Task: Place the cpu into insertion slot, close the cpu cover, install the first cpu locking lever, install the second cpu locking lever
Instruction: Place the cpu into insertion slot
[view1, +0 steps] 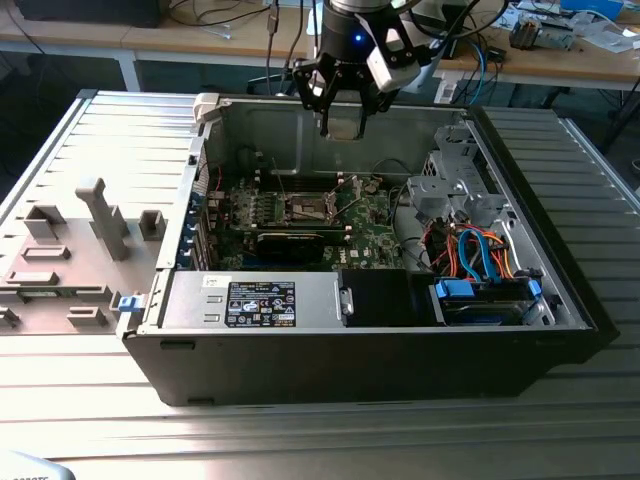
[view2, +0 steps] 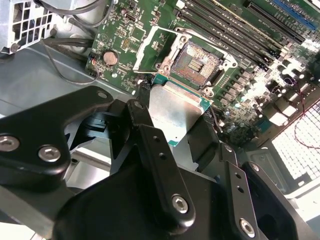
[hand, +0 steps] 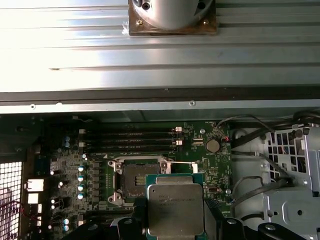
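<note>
Gripper (view1: 343, 118) with its claw closed on opposite edges of the cpu (hand: 175, 210), which it carries flat and high above the motherboard (view1: 372, 228) of the open computer case (view1: 300, 350). The insertion slot (hand: 139, 181), near the board's middle, lies bare and unfilled. Good seating likely depends on squaring the chip's edges to the socket rim and lowering it level, never sliding it across the contacts.

We saw a ribbed metal table (view1: 300, 435) carrying an open computer case (view1: 350, 365), with grey plastic fixtures (view1: 105, 222) lying toward the exterior view's left.
</note>
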